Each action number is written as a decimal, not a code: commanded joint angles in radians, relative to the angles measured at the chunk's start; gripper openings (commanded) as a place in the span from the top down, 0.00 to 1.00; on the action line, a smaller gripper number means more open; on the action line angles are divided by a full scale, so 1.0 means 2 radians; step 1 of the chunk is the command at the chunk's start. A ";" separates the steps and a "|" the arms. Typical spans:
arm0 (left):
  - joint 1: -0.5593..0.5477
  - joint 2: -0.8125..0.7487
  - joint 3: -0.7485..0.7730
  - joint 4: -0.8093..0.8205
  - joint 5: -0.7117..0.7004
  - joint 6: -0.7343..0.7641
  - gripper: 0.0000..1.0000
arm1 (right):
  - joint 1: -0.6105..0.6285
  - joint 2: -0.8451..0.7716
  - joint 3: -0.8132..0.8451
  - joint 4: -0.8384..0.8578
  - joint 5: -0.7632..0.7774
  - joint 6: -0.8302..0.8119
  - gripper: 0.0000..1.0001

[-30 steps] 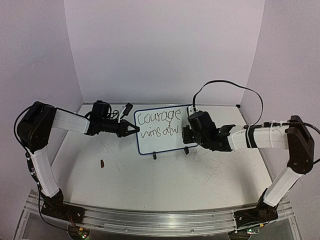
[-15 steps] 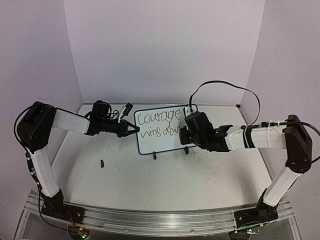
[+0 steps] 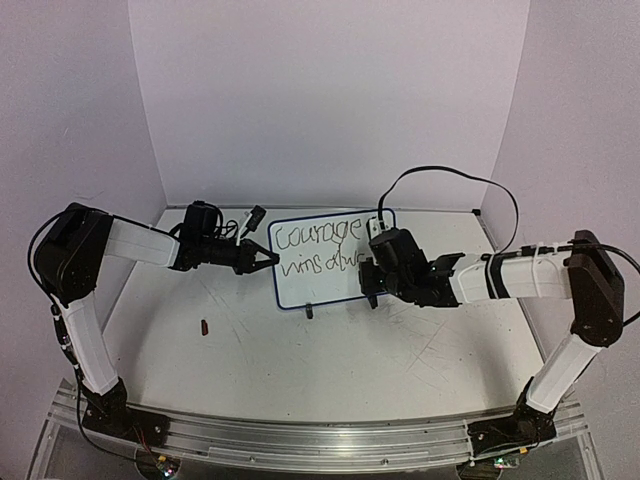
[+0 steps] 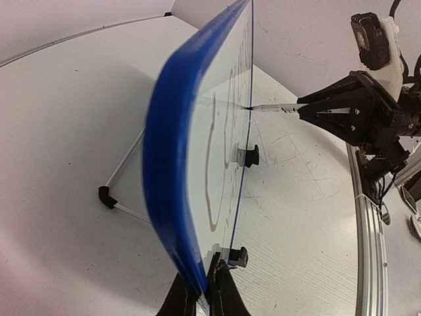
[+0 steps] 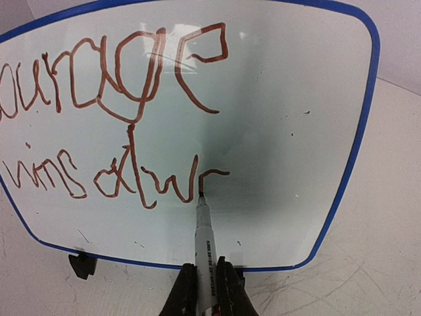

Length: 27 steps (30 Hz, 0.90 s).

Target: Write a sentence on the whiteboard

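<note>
The right pincer (image 5: 205,282) is clamping a marker (image 5: 202,237), whose tip is touching the whiteboard (image 5: 289,118) straight ahead, at the last stroke of the sentence (image 5: 125,79). Bare white surface is lying ahead-right, up to the blue edge. The left pincer (image 4: 200,293) is pinching the whiteboard's near frame edge, with table (image 4: 66,131) lying open to its left.

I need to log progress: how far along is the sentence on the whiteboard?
Done: "Courage" fills the top line of the whiteboard, with "wins alw" below. In hand: the right gripper holds the marker, tip on the board after the w; the left gripper clamps the board's edge. Left: the rest of that word, likely "always".
</note>
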 commanded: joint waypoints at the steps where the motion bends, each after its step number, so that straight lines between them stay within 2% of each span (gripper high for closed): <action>1: 0.006 0.004 0.006 -0.022 -0.086 0.044 1.00 | 0.001 -0.009 -0.007 -0.002 0.018 0.005 1.00; 15: 0.006 0.003 0.007 -0.022 -0.087 0.045 1.00 | -0.004 -0.012 0.010 0.004 0.060 -0.005 1.00; 27: 0.006 0.003 0.006 -0.022 -0.088 0.045 1.00 | -0.006 -0.014 0.023 0.017 0.057 -0.021 1.00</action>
